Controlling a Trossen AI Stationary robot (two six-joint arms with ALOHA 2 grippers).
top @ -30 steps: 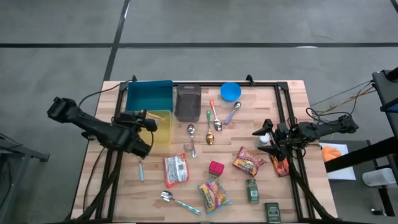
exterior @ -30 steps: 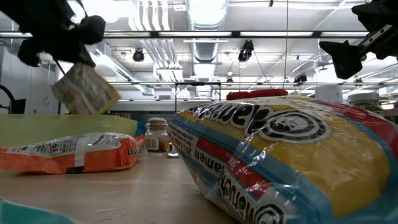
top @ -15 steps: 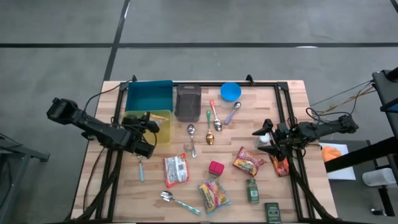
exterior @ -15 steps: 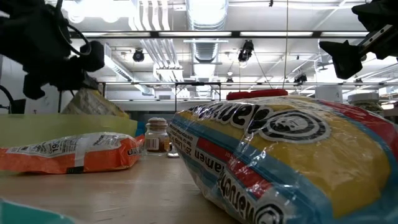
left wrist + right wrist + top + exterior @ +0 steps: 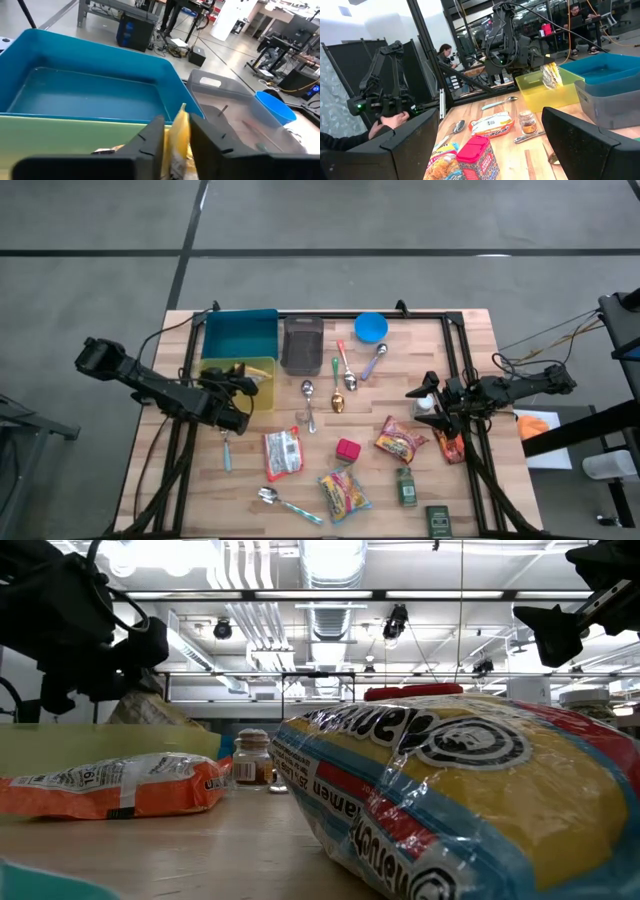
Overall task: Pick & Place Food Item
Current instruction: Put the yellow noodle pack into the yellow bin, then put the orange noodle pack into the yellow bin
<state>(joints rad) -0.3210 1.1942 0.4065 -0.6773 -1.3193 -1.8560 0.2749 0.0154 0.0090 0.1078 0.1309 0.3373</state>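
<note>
Food packet [image 5: 180,131] seemingly between left gripper [image 5: 176,142] fingers

A robotics lab or workshop. The low view looks across a wooden table [image 5: 200,850] to an open industrial ceiling with exposed ducts [image 5: 335,615], pipes and strip lights [image 5: 250,560]. In the right wrist view, a person [image 5: 445,52] sits at a workbench at about eleven o'clock, with another robot arm [image 5: 382,75] at nine o'clock on a dark stand. The left wrist view shows desks, cables [image 5: 172,45] and equipment cases [image 5: 132,30] on a concrete floor
</note>
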